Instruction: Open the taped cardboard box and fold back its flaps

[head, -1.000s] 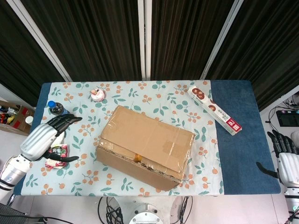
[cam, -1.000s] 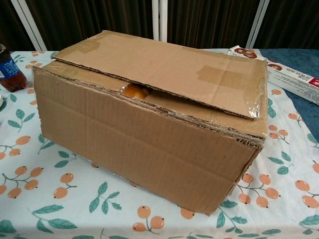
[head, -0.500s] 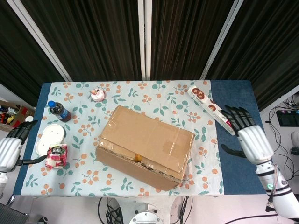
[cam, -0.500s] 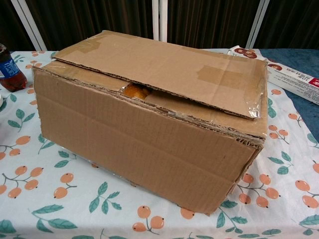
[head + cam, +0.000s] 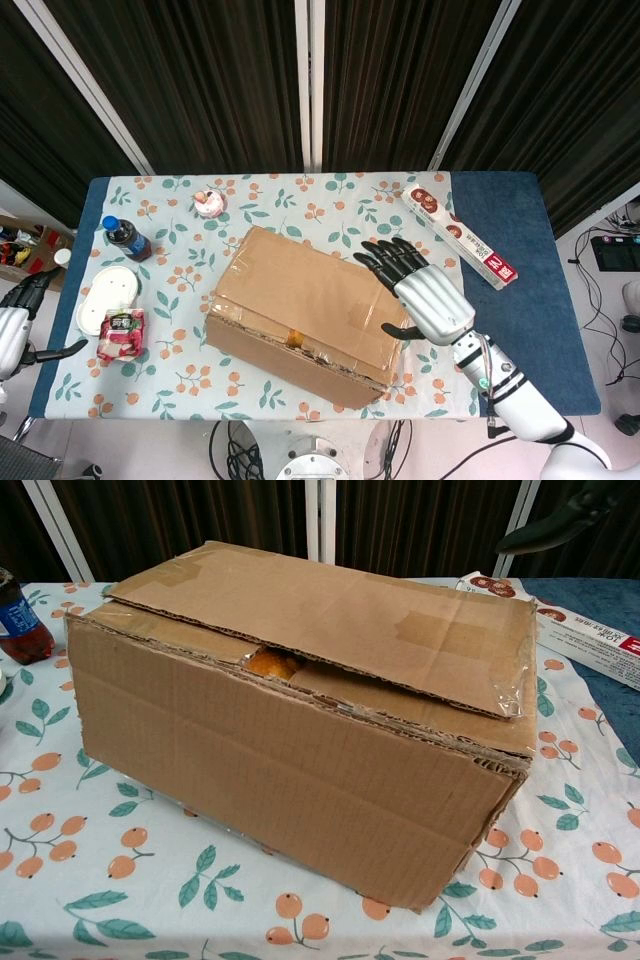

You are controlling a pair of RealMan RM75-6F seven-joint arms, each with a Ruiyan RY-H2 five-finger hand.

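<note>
Lab: black curtains (image 5: 200, 80) (floor cables (image 5: 600, 300)) around table (image 5: 500, 350).

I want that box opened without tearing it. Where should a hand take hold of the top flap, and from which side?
Probably the top flap's free near edge, from the robot's side of the cardboard box: it lies slightly raised there, with a dark gap fingers could slip under. The right hand, open over that end, looks best placed.

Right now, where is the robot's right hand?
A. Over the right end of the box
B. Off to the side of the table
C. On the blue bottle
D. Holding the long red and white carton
A: the right hand hangs open over the right end of the box, holding nothing.
</note>
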